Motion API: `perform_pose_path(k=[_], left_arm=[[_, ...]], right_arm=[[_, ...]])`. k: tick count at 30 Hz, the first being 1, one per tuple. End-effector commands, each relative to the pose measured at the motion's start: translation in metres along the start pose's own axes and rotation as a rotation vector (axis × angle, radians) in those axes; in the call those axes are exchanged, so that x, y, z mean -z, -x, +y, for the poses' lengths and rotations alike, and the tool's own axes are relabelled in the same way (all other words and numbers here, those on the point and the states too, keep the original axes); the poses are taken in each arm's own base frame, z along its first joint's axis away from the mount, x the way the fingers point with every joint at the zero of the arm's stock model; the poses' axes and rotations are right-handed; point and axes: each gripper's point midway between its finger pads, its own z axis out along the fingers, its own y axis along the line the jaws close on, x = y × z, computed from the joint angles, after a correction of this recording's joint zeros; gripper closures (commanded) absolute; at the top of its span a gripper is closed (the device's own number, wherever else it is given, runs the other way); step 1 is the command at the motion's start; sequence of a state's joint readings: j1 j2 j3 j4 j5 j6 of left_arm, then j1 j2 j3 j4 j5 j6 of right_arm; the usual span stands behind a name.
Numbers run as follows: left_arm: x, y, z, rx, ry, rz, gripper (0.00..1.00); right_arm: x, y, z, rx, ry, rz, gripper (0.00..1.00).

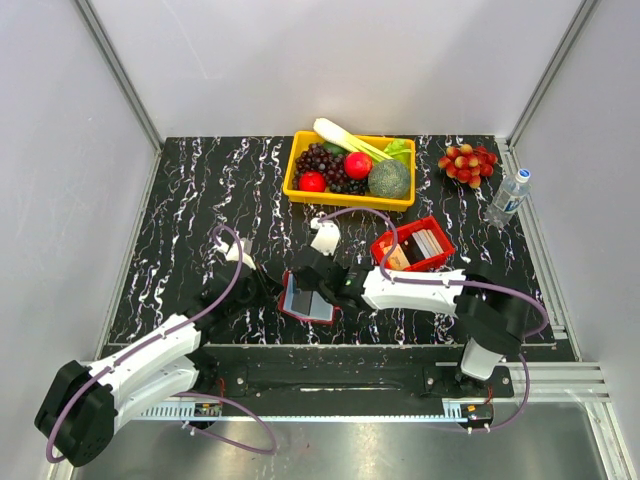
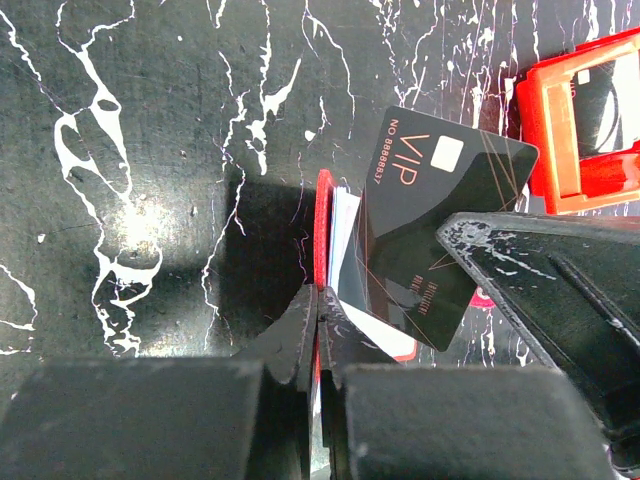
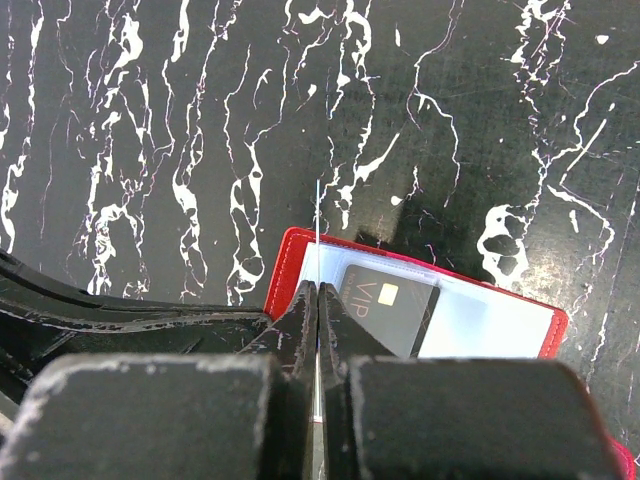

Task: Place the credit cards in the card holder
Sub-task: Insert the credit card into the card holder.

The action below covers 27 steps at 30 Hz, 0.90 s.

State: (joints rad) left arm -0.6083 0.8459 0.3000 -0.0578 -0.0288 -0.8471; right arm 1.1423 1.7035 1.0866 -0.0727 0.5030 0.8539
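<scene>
Pinching black VIP-printed plastic card edge-on, right gripper is holding it tilted, lower corner at pale leaves of dark red folding card holder lying open. Left gripper, nearer, is clamping shut on holder's red cover edge, propping it. Card's long axis is slanting down toward pocket; likely sliding that way next. Bright red open plastic tray beside is containing whitish and tan cards.

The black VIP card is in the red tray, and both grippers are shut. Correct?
No: the black VIP card is at the open card holder, not in the red tray, as the right wrist view shows. Left gripper and right gripper are shut.
</scene>
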Motion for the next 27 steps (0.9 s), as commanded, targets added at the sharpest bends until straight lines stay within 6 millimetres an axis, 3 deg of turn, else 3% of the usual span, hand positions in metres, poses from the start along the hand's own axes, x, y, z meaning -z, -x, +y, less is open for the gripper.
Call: perform_pose_path(k=[1,14,27], left_arm=[[0.0,0.005,-0.01,0.014,-0.051,-0.025,1.0],[0.001,0.006,-0.012,0.011,-0.057,-0.025,1.0],[0.001,0.007,-0.013,0.01,-0.062,-0.029,1.0]], right_arm=[[-0.001,0.007,0.016,-0.017,0.029,-0.021,1.0],[0.004,0.002,0.014,0.285,-0.139,0.003,1.0],[0.021,0.005,-0.029,0.363,-0.293,-0.001,1.0]])
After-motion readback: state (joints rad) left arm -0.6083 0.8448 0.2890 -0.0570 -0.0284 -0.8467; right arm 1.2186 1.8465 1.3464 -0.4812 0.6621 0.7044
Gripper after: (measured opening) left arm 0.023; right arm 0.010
